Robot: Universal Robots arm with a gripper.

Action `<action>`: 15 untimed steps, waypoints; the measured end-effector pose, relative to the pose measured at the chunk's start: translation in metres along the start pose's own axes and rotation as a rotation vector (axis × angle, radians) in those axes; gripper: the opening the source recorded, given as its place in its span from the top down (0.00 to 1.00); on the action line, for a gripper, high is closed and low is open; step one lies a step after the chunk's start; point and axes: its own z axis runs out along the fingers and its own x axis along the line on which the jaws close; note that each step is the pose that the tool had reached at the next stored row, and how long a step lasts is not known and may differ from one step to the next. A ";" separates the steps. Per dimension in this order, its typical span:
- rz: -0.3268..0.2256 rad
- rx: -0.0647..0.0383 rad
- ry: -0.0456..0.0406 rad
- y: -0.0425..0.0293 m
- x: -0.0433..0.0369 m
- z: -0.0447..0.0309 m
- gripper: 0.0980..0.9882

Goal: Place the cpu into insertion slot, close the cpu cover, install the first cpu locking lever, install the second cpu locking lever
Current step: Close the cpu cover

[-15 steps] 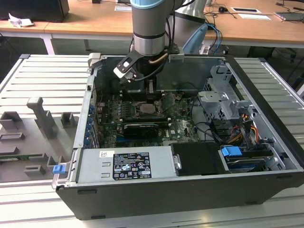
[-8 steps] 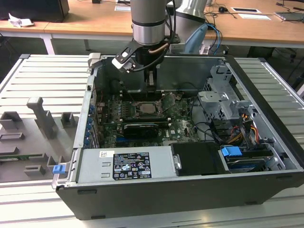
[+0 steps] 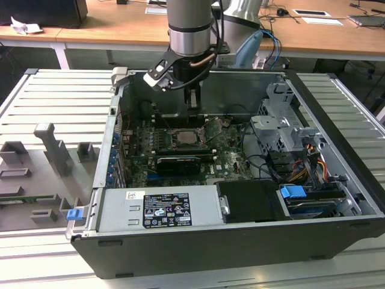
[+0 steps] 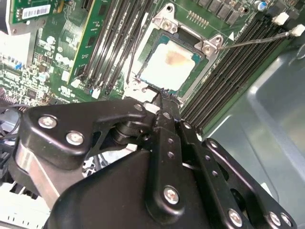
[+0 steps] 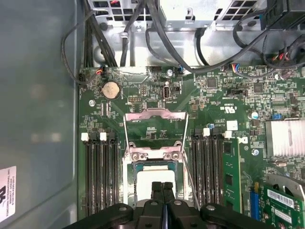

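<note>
An open computer case (image 3: 240, 253) is lying on its side on a slatted metal table (image 3: 48, 96) while a robot arm (image 3: 189, 27) is reaching down into it from above. A grey power supply box (image 3: 156, 208) is sitting along the case's near wall in the exterior view. Behind it, the green circuit board (image 5: 214, 109) is covering the floor of the case. Rows of long black memory slots (image 5: 100, 176) are running along both sides of the socket area. The gripper (image 5: 162, 185) is hovering low over the board with its two black fingers pressed together and nothing visible between them. In the second wrist view the gripper (image 4: 162, 95) tips are pointing at the near edge of the socket. The cpu cover (image 5: 156, 113), a silvery frame, seems to be tilting open from its hinge on the far side of the socket. The insertion slot (image 5: 157, 163) is showing a dark rim around the cpu (image 5: 147, 174), which is lying flat inside it, pale top facing up (image 4: 171, 67). A thin wire lever (image 4: 257, 40) is slanting away from one socket corner across the neighbouring memory slots. A coin battery (image 5: 111, 89) is sitting on the board beyond the cover.
</note>
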 end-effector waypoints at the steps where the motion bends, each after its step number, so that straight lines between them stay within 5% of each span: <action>1: 0.000 0.000 -0.0010 0.0001 0.0000 -0.0010 0.99; 15: 0.000 0.000 -0.0032 0.0095 0.0002 -0.0023 0.99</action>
